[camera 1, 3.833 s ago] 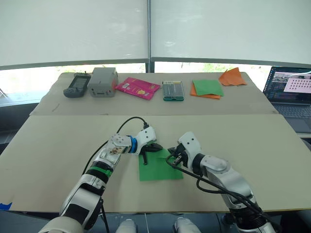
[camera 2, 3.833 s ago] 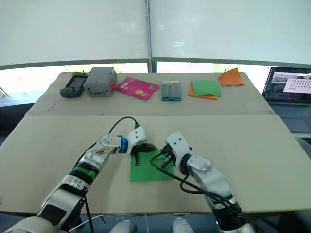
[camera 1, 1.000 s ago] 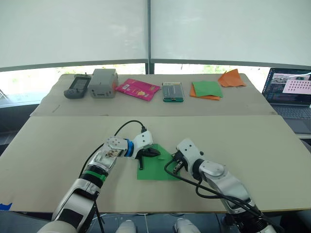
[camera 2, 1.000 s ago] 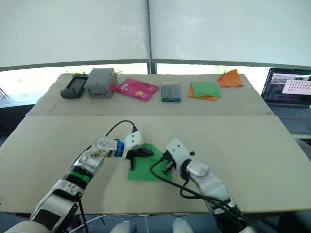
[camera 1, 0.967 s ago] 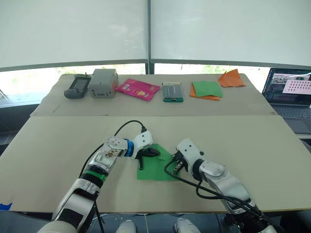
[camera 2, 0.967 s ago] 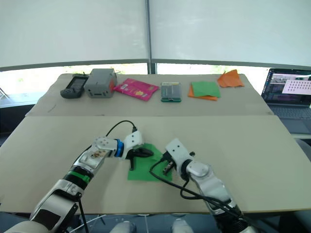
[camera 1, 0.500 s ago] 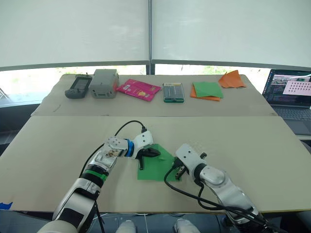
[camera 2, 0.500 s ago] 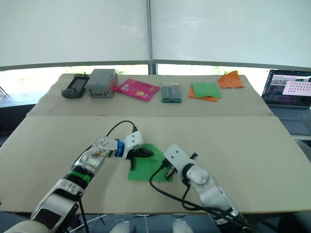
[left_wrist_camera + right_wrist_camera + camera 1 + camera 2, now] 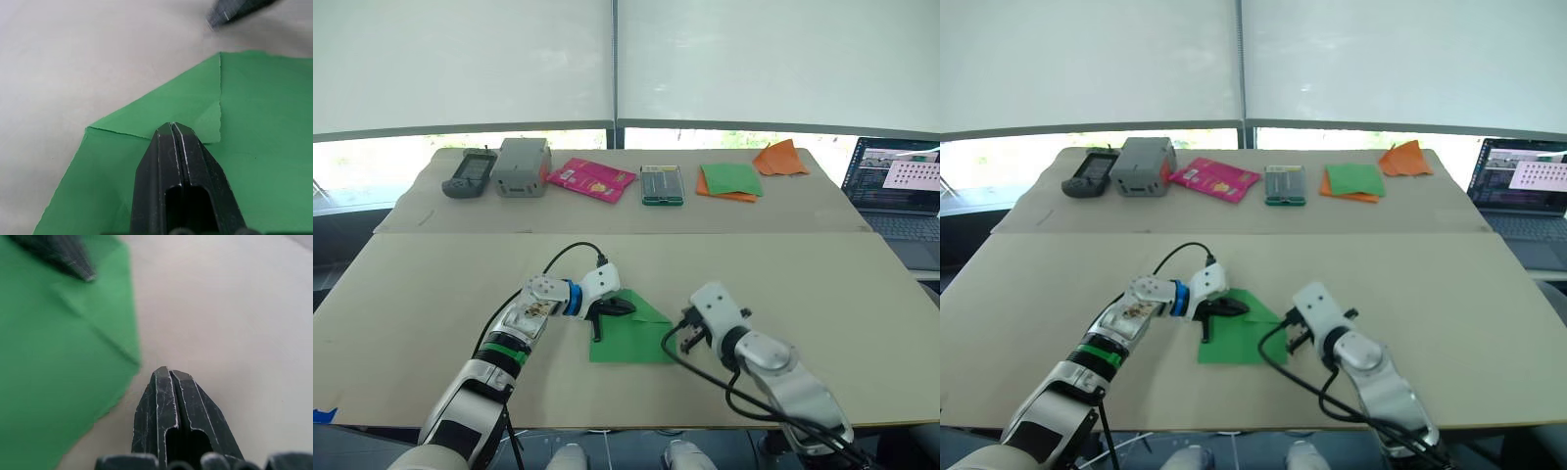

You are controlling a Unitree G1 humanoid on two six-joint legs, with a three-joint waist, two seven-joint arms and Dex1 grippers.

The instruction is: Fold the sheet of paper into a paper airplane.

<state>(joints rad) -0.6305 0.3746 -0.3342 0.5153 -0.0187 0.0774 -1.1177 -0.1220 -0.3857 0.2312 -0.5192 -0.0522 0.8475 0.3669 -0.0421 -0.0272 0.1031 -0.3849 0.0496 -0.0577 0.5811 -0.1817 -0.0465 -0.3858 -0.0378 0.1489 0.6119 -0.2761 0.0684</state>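
Early stage: the sheet (image 9: 631, 333) has one corner fold only, the left gripper (image 9: 172, 128) presses it with fingers clenched, and the right gripper (image 9: 167, 373), also clenched and empty, is just beside it on the tabletop (image 9: 862, 294).

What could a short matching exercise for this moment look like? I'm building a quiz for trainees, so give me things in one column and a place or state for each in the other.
Things:
1. sheet of paper
2. left pincer
3. right pincer
4. green-and-orange stack of sheets

Places or states:
A. on the far table, next to an orange pointed paper piece
B. shut, on the bare table just off the green paper's edge
C. flat on the near table, one corner folded in
D. shut, tips resting on the folded corner

Pairs: 1-C, 2-D, 3-B, 4-A
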